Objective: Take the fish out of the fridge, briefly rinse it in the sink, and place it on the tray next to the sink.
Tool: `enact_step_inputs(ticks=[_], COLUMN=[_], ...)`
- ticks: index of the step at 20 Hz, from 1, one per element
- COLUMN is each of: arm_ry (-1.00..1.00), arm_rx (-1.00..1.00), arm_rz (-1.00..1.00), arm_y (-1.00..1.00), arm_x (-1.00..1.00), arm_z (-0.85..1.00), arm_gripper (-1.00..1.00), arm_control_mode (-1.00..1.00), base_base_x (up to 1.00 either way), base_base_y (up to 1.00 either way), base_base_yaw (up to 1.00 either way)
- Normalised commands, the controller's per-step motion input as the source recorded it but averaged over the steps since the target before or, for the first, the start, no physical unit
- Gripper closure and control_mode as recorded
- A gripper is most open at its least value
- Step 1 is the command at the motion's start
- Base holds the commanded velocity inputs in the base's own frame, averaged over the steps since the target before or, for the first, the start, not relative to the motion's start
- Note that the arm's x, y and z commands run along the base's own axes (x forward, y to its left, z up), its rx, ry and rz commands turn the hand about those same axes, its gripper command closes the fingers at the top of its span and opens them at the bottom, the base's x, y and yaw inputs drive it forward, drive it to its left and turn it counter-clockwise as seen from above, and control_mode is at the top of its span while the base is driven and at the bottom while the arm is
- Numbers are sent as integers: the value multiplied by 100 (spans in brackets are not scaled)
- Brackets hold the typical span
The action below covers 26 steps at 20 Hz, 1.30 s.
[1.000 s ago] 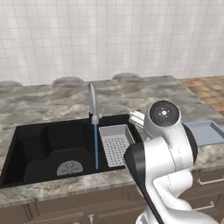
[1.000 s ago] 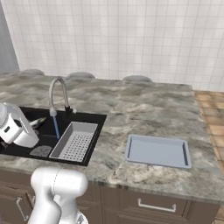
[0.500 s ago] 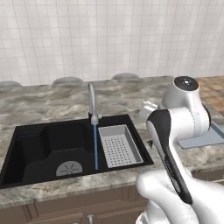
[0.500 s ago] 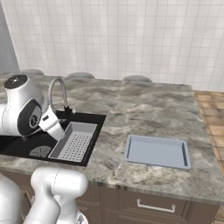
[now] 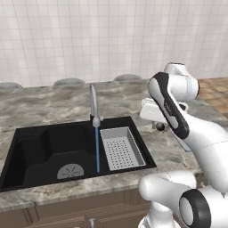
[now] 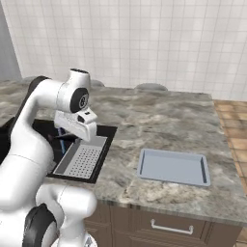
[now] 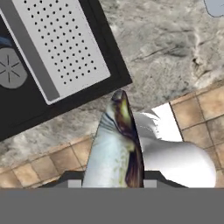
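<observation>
The pincer point(image 7: 114, 181) is closed on the fish point(image 7: 117, 144), which stands up between the two dark tips in the hand view: a pale silvery flank on one side, a dark iridescent edge on the other, tapering to a point away from the hand. In the base views the fish itself is too small to make out; the hand point(image 6: 77, 126) hangs above the right edge of the sink point(image 5: 53, 147), over the marbled bench point(image 6: 159, 120).

Just below and to the left of the pincer lies the grey perforated strainer basket point(image 6: 82, 157), seated in the sink's right basin; in the hand view its holed floor point(image 7: 61, 48) fills the upper left. Farther left of the pincer, a thin blue stream of water point(image 5: 97, 149) runs from the curved chrome faucet point(image 5: 93, 104) into the black basin, near the round grey drain point(image 5: 71, 171).

To the right of the pincer, well apart from it across bare bench, the pale blue-grey tray point(image 6: 173, 166) lies flat near the bench's front edge, with nothing on it. A corner of the tray point(image 7: 215, 6) shows at the top right of the hand view. Beneath the pincer in that view, beyond the bench edge, is a tiled floor point(image 7: 205, 113).
</observation>
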Motion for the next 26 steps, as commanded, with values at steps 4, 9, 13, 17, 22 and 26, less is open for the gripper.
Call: enact_step_inputs(ticks=[4,9,13,17,22,26], arm_ry=[31,14,4,2,-1,0], arm_rx=[2,43,38,30,16,22], arm_rz=[1,16,23,30,34,32], arm_y=[-2,-40,-17,0,29,45], arm_x=[29,6,1,13,57,84], arm_z=[-43,-11,-22,-31,-37,-22], arm_gripper=[100,100,100,100,100,100], arm_control_mode=[-100,-100,-100,-100,-100,-100], base_base_x=[0,0,0,0,0,0], base_base_y=[0,0,0,0,0,0], base_base_yaw=[0,0,0,0,0,0])
